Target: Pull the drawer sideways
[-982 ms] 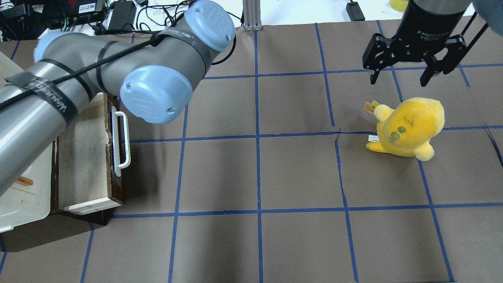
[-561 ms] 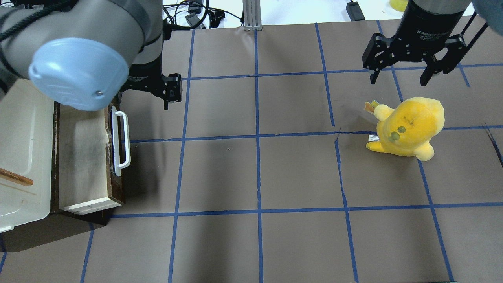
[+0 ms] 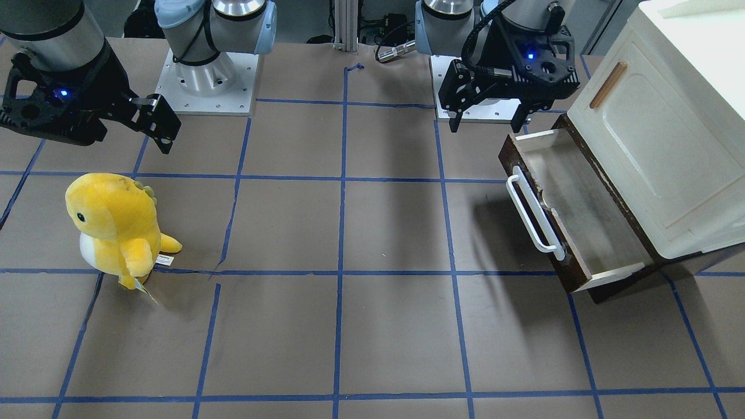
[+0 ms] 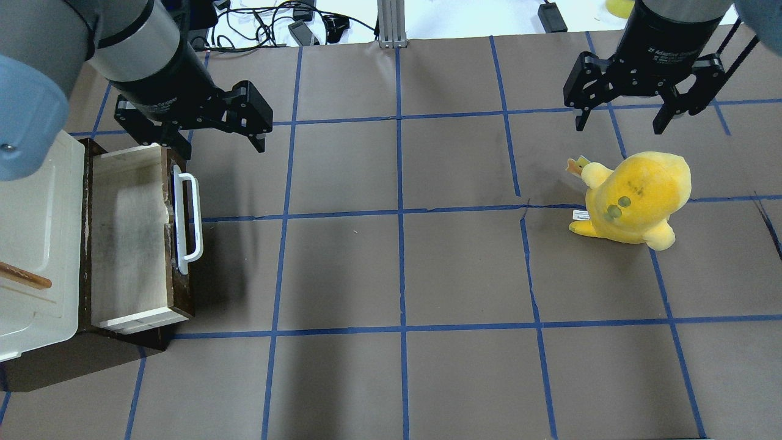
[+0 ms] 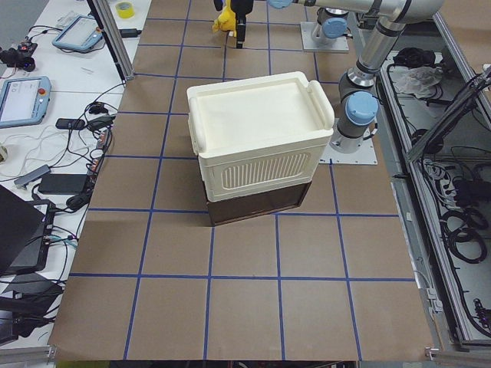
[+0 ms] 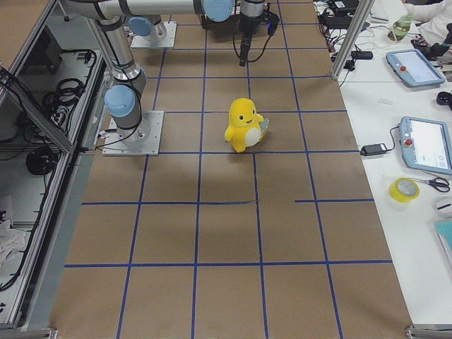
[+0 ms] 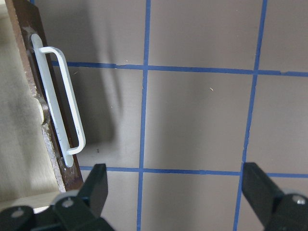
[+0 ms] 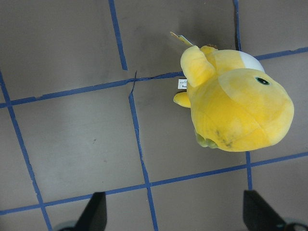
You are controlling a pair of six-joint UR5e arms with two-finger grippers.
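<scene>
The drawer [image 4: 131,244] stands pulled out from the cabinet's base: dark brown front, long white bar handle [image 4: 186,223], pale empty wooden box. It also shows in the front view [image 3: 582,221] and its handle shows in the left wrist view [image 7: 60,103]. My left gripper [image 4: 220,143] is open and empty. It hovers above the table just past the far end of the drawer front, clear of the handle, as the front view [image 3: 486,125] also shows. My right gripper [image 4: 620,125] is open and empty, hanging above a yellow plush toy [image 4: 635,195].
The cream cabinet [image 4: 30,232] with its small wooden door handle [image 4: 24,276] sits over the drawer on the table's left side. The plush toy [image 3: 113,227] stands far from the drawer on the brown mat with blue tape lines. Cables lie past the table's far edge.
My left arm has swung clear of the drawer, and its open gripper now hangs past the drawer front's far end. The drawer, plush toy and right arm have not moved.
</scene>
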